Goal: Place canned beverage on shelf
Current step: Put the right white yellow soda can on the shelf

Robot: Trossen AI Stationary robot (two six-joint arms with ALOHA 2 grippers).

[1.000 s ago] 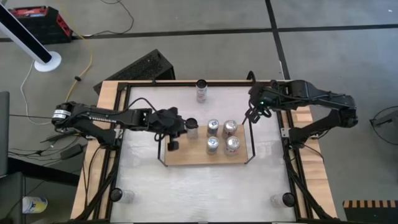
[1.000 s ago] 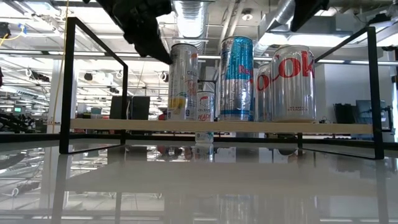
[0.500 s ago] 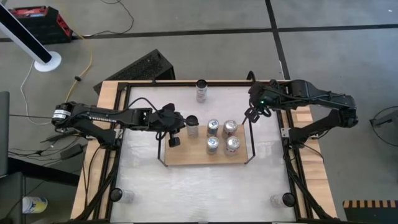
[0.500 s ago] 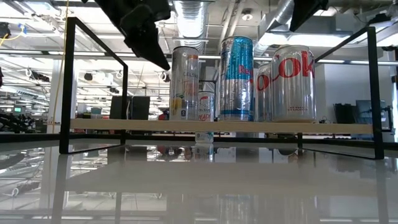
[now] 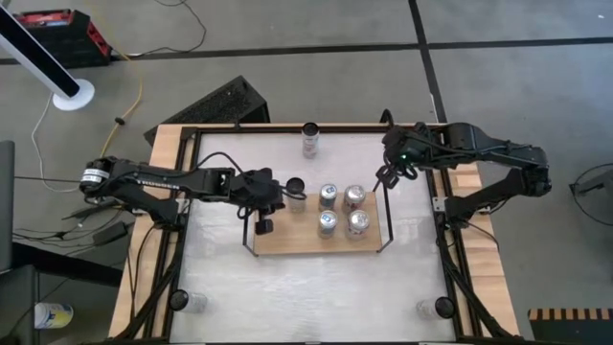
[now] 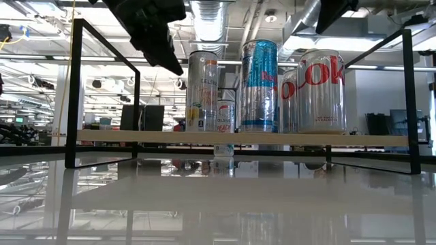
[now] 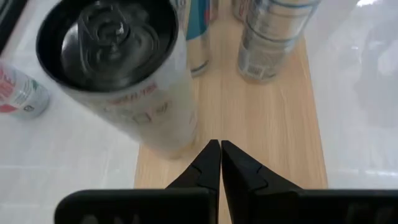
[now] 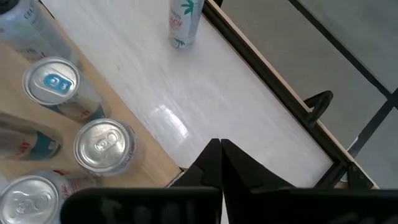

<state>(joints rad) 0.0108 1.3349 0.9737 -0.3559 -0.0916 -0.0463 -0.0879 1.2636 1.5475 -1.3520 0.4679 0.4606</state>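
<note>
Left gripper [image 7: 220, 163] fingers pressed together, gripping nothing, tips above the shelf [image 5: 287, 240] board just beside the black-topped can [image 5: 295, 193], not touching it. In the high view the left gripper [image 5: 261, 198] sits at the shelf's 9 o'clock end, arm stretched nearly flat from the table's 9 o'clock edge, wrist bent down over the wire frame end. Black-topped can upright on the board's back-left corner; four silver-topped cans [image 5: 343, 210] stand in a two-by-two cluster at its 3 o'clock. Right gripper [image 8: 220, 163] also closed and empty, hovering over the shelf's 3 o'clock end [image 5: 387, 178], arm folded back in an elbow toward the table's 3 o'clock edge. One loose can [image 5: 310, 139] stands on the table [image 5: 316, 287] at 12 o'clock from the shelf, well apart.
</note>
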